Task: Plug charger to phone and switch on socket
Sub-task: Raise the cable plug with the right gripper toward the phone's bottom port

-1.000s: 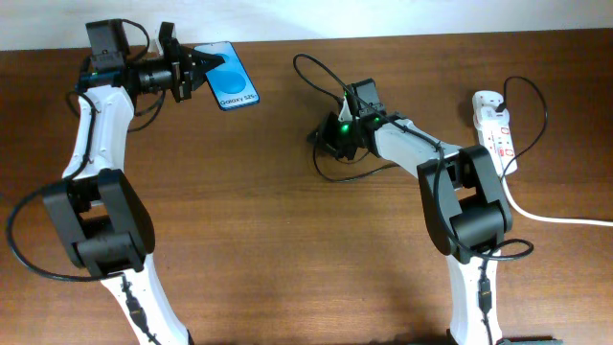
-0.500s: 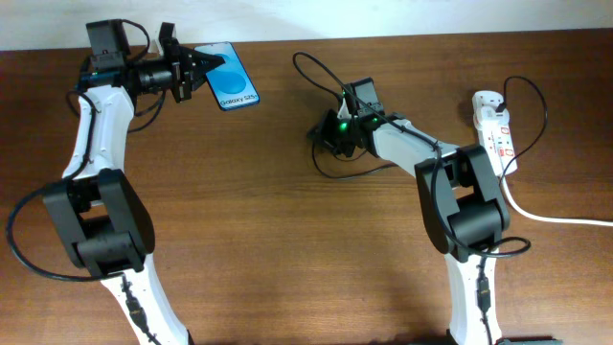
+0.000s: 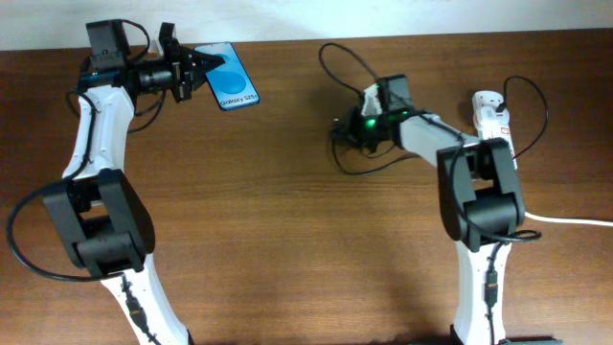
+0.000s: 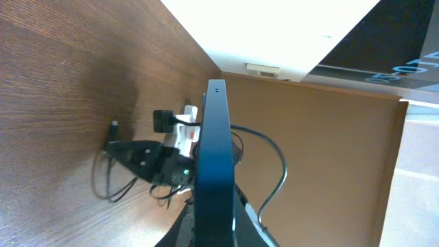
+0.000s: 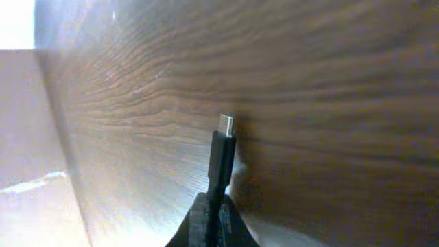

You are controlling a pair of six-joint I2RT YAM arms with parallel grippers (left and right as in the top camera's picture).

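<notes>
Gripping the phone (image 3: 233, 88) by one long side, the left tool (image 3: 198, 69) holds it near the far edge of the desk (image 3: 287, 240), left of centre, blue screen facing up. The right tool (image 3: 345, 128) is clamped on the charger (image 5: 221, 154) just behind its plug tip, close above the wood. The socket (image 3: 495, 129) lies near the far right corner.

The left arm (image 3: 91, 134) and the right arm (image 3: 426, 139) are each built of white tubular links joined by bulky, rounded black joint housings (image 3: 101, 225). A black box-shaped camera (image 3: 107, 43) is mounted at the left wrist. A small green light (image 3: 368, 123) is lit on the right wrist. A thin black cable (image 3: 10, 230) is looped beside the left elbow.
</notes>
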